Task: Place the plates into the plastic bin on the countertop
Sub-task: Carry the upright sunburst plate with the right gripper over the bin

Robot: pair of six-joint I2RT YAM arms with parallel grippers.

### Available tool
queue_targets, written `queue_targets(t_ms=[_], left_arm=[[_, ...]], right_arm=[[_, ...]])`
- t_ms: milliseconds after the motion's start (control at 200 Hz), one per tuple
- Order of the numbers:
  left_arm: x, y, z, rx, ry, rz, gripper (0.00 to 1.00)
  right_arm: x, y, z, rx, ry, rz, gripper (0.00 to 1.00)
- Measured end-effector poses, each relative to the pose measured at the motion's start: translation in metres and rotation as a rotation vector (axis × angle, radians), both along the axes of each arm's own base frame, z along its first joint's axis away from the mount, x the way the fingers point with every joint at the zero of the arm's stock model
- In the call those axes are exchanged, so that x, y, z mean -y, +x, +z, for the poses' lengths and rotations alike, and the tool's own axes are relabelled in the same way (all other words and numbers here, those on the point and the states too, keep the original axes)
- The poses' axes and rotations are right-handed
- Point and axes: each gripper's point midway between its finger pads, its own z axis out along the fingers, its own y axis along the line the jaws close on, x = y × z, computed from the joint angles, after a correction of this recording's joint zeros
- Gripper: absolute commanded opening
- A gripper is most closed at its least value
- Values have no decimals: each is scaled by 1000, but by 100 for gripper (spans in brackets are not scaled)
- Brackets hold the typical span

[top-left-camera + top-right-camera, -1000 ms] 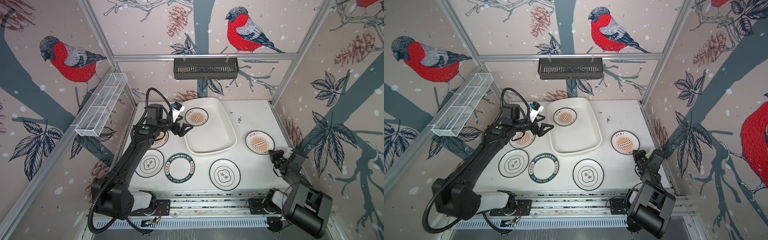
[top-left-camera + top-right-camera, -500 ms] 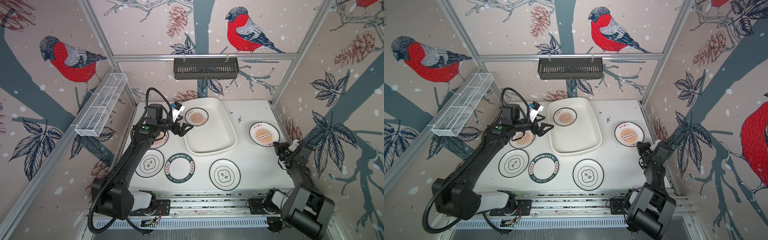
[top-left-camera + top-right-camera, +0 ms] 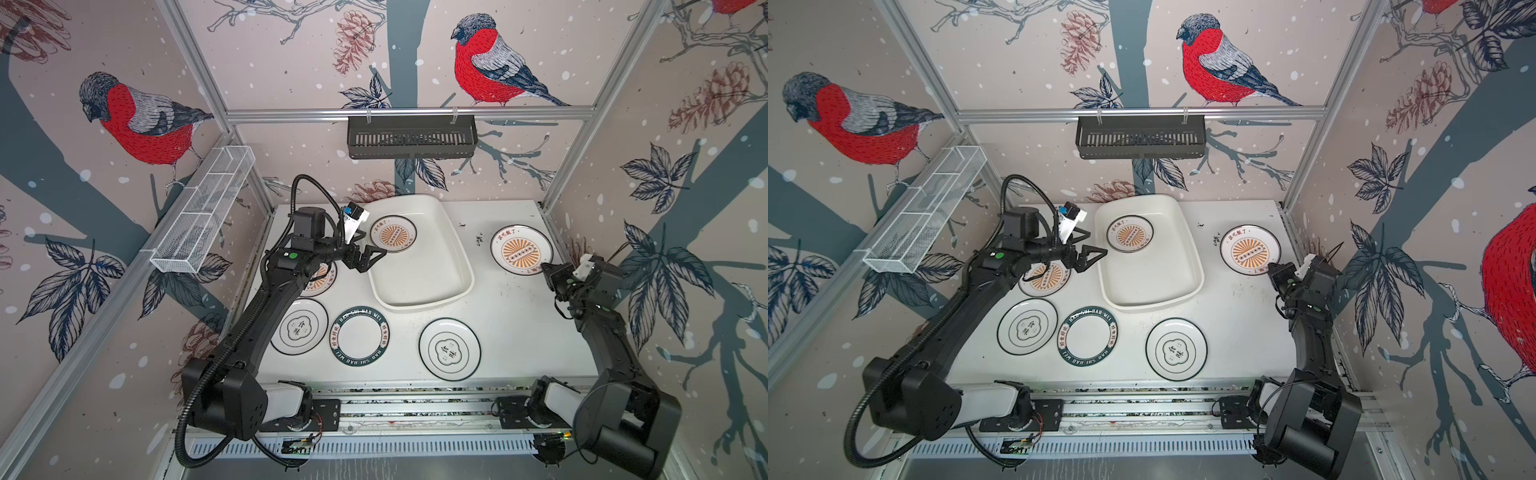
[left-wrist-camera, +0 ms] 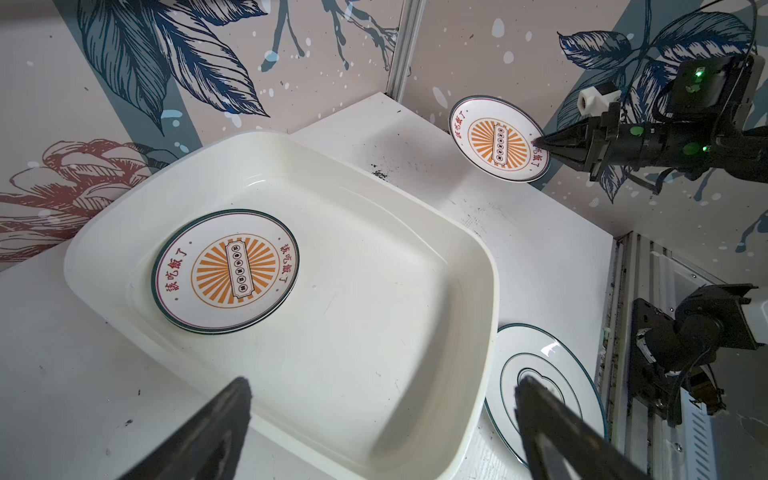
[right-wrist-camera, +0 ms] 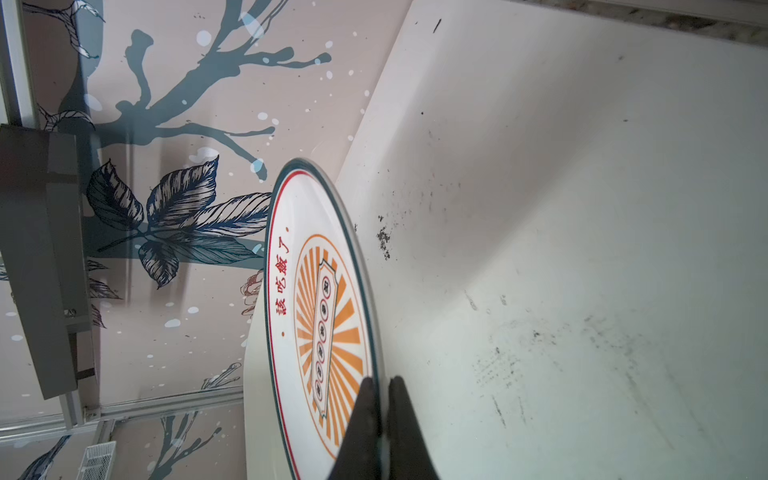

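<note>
Orange-sunburst plate [image 3: 520,250] tilted, face up, rim pinched by right tool [image 3: 543,266].

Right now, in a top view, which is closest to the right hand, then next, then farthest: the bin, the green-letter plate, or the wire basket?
1. The bin: in the middle, just left of the right hand.
2. The green-letter plate: front, left of the middle.
3. The wire basket: up on the left wall.

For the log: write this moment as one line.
right gripper: jaws shut on sunburst plate, above countertop | left gripper: jaws open high above countertop | in bin: second plate
</note>
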Motion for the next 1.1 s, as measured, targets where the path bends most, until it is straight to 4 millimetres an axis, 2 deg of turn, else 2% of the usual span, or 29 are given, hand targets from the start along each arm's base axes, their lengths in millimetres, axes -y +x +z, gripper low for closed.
queue_targets(t_ms=[250, 410, 560, 685, 1101], left_arm=[[-1, -1, 3, 7, 0, 2, 98], [-1, -1, 6, 16, -2, 2, 98], [-2, 0, 12, 32, 1, 14, 98], [-6, 5, 18, 55, 16, 49, 98], [-18, 6, 29, 74, 53, 119, 98]], right_arm=[[-40, 25, 32, 42, -34, 103, 6], [-79, 39, 53, 77, -61, 185, 6], [-119, 49, 62, 89, -64, 255, 6], [-153, 59, 63, 98, -68, 317, 6], [-258, 88, 37, 75, -34, 485, 8]])
